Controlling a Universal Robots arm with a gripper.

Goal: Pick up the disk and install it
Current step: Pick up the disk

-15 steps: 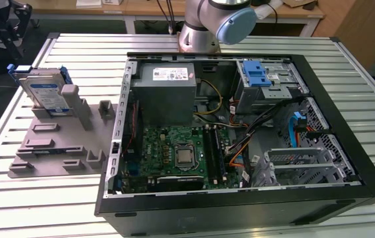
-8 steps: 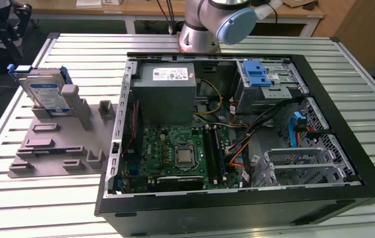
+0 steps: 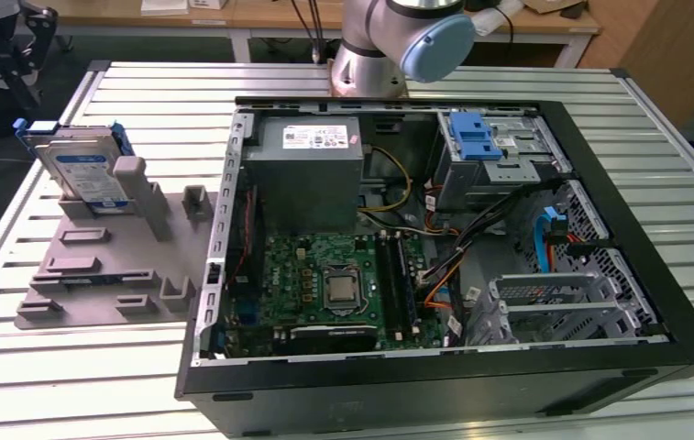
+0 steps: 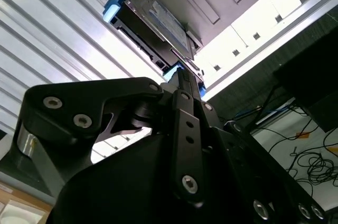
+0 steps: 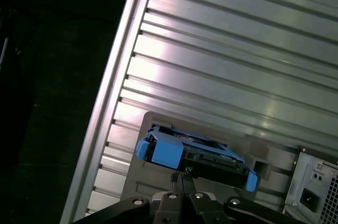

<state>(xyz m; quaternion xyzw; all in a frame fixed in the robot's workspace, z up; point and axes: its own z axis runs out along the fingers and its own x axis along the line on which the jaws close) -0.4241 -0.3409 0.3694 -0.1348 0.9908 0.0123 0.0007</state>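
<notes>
Disk (image 3: pixel 82 172) stands on edge in a grey holder (image 3: pixel 108 275) on the slatted surface (image 3: pixel 65 385), at the exterior view's left, just beside the open computer case (image 3: pixel 445 390). Its labelled face turns toward the near side. Its long axis seems roughly upright, leaning back a little, with the blue bracket on top. Claw (image 5: pixel 181 175) hangs above it, well apart, and looks clenched on nothing. A clean pick likely means centring over the top edge, squaring the jaws to the 2 broad faces and avoiding the holder's post.

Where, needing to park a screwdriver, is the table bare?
Bare table slats lie on the camera side of the grey fixture plate and on the exterior view's right of the computer case. Crowded: the plate around the disk, inside the case.
</notes>
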